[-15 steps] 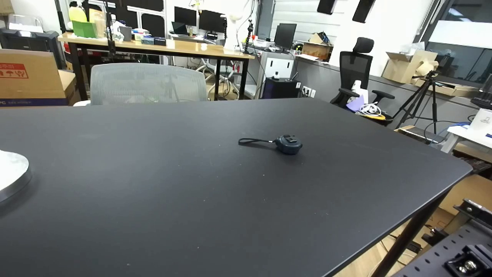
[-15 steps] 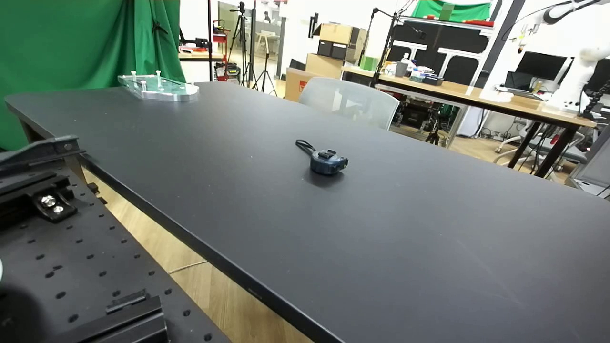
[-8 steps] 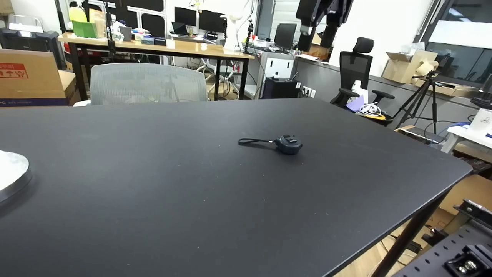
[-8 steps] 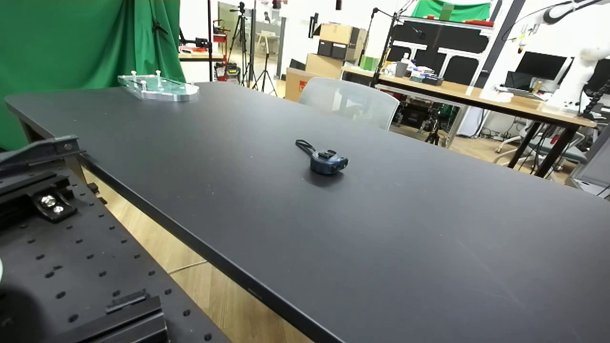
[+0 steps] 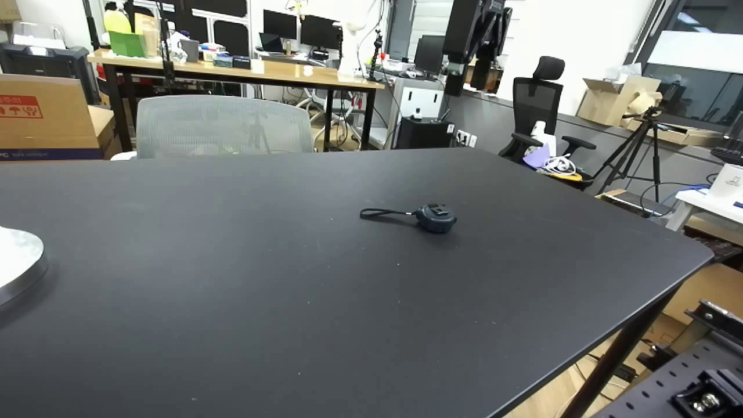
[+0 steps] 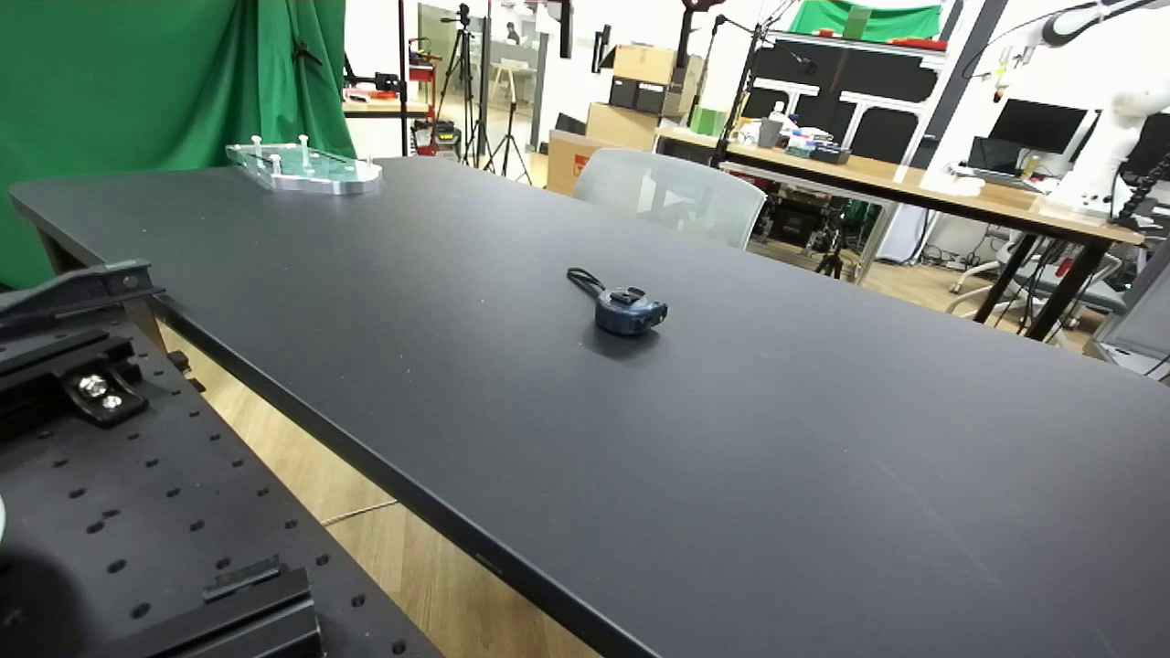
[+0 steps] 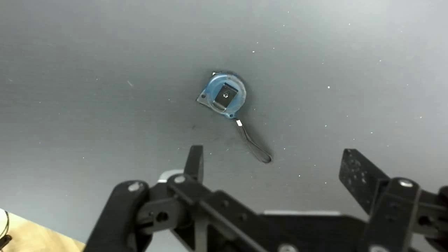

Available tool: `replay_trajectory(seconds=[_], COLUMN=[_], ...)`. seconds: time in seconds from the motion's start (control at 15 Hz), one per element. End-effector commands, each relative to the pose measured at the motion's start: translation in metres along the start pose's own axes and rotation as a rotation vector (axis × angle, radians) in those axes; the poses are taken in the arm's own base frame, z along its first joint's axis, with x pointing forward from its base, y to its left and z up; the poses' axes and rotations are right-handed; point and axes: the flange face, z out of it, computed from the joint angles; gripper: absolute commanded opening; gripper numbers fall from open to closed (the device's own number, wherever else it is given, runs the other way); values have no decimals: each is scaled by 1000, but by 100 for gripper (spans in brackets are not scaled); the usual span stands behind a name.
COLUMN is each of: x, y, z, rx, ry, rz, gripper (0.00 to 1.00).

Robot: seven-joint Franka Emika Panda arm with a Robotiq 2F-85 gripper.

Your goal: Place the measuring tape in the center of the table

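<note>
The measuring tape (image 5: 436, 219) is a dark blue roundish case with a black clip and a looped strap. It lies flat on the black table (image 5: 232, 325). It shows also in an exterior view (image 6: 629, 313) and in the wrist view (image 7: 225, 96), where its strap points toward the gripper. My gripper (image 7: 273, 149) is open and empty, its two black fingers wide apart. It hangs well above the table in both exterior views (image 5: 468, 85) (image 6: 625, 53). In the wrist view the tape's case lies ahead of the fingertips, nearer the left finger (image 7: 195, 162).
A white rounded plate (image 5: 20, 258) sits at the table's left in an exterior view. A clear plate with upright pegs (image 6: 311, 178) lies at the table's far end. A black perforated board (image 6: 210, 512) stands beside the table's edge. A mesh chair (image 5: 223, 125) stands behind the table.
My gripper has come down into both exterior views from the top, and in an exterior view it has shifted left as it lowered. The measuring tape has not moved.
</note>
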Motion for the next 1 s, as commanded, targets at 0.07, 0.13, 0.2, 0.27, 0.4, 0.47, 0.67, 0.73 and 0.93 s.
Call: replay_trajectory(seconds=[0.07, 0.13, 0.2, 0.27, 0.4, 0.47, 0.67, 0.73, 0.93], x=[5, 7, 9, 10, 13, 14, 14, 14, 14], y=[26, 31, 37, 41, 47, 49, 56, 58, 62], z=[21, 28, 38, 49, 72, 84, 118, 129, 155], rx=[0, -5, -5, -5, -3, -5, -2, -2, -8], ry=[37, 60, 76, 81, 74, 63, 22, 7, -22], rz=[74, 87, 102, 111, 130, 134, 147, 151, 149], gripper=[100, 100, 100, 100, 100, 100, 100, 100, 100])
